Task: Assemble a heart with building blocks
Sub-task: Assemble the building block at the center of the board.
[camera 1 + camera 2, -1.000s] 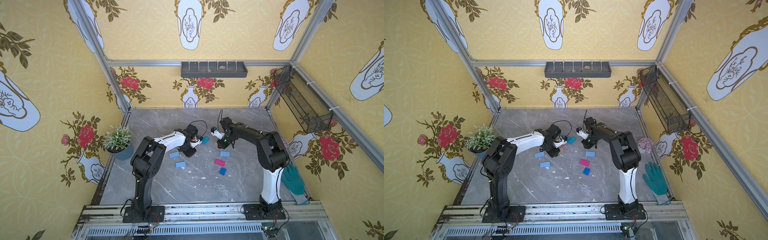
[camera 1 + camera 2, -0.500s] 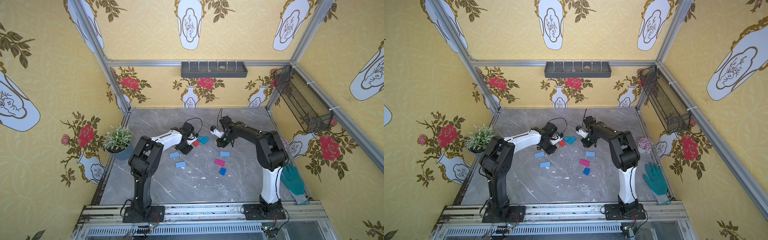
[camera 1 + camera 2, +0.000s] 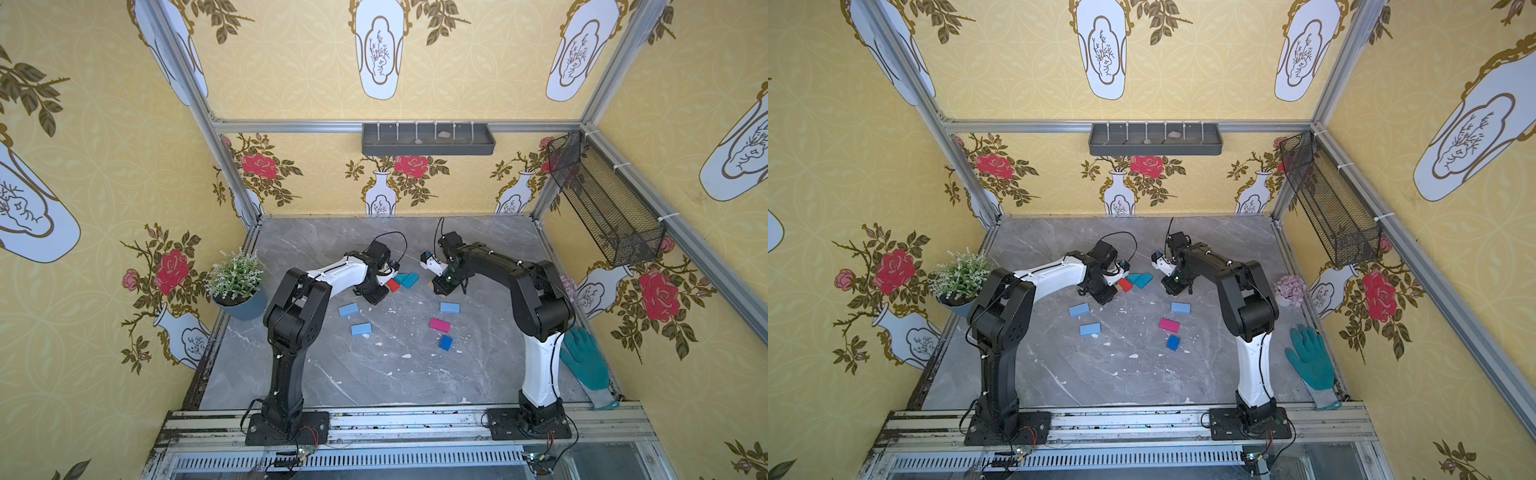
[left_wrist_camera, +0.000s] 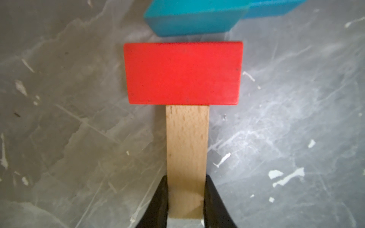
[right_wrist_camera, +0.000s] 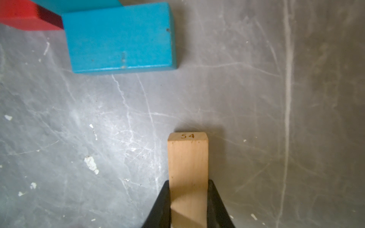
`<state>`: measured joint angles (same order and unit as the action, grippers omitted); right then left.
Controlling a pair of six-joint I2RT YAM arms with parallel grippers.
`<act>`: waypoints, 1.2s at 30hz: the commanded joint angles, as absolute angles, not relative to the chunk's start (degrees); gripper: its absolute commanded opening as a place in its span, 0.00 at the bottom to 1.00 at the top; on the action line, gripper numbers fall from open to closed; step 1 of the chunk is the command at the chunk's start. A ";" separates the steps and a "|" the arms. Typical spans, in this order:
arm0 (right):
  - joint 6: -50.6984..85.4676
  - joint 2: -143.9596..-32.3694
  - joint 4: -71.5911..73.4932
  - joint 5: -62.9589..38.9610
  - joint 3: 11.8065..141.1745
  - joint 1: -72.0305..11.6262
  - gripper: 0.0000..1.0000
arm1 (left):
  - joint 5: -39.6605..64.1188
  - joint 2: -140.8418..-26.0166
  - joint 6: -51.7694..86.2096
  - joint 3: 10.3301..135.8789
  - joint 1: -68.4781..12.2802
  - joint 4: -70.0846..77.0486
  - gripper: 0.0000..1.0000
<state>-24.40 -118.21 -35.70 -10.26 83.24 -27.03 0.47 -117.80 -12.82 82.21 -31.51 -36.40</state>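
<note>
On table (image 3: 374, 382), left gripper (image 4: 186, 183), right gripper (image 5: 188, 186), each pinching one tan block (image 4: 187, 138) (image 5: 187, 158), one red (image 4: 182, 73)

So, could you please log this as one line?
left tool: holds tan block, by red block | right tool: holds marked block

On the grey marbled tabletop (image 3: 374, 374) the left gripper (image 3: 375, 294) is bent down just beside a flat red rectangular block (image 3: 392, 285). That block sits close against a teal triangular block (image 3: 400, 277) and a teal rectangular block (image 3: 410, 280) — the right gripper (image 3: 441, 289) is lowered across from them, a sliver of tan wooden block (image 3: 428, 284) at its edge. Nearer the arm bases lie loose pieces, apart from one another — a light-blue rectangular block (image 3: 348, 309) and another light-blue block (image 3: 361, 329) on the left, and a third light-blue block (image 3: 450, 307), a magenta rectangular block (image 3: 439, 325) and a small dark-blue cube (image 3: 446, 342) on the right.
</note>
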 commanded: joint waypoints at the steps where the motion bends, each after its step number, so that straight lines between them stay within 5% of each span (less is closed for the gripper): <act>1: -24.08 -118.68 -35.99 -11.25 83.85 -27.07 0.12 | 0.48 -119.06 -12.92 82.65 -31.46 -36.91 0.23; 36: -25.82 -122.53 -37.80 -10.38 88.72 -29.44 0.13 | -1.32 -117.33 -16.42 81.30 -29.09 -35.97 0.25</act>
<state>-25.21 -121.89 -36.71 -11.35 88.44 -29.30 -1.48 -116.68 -15.05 81.06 -29.15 -36.05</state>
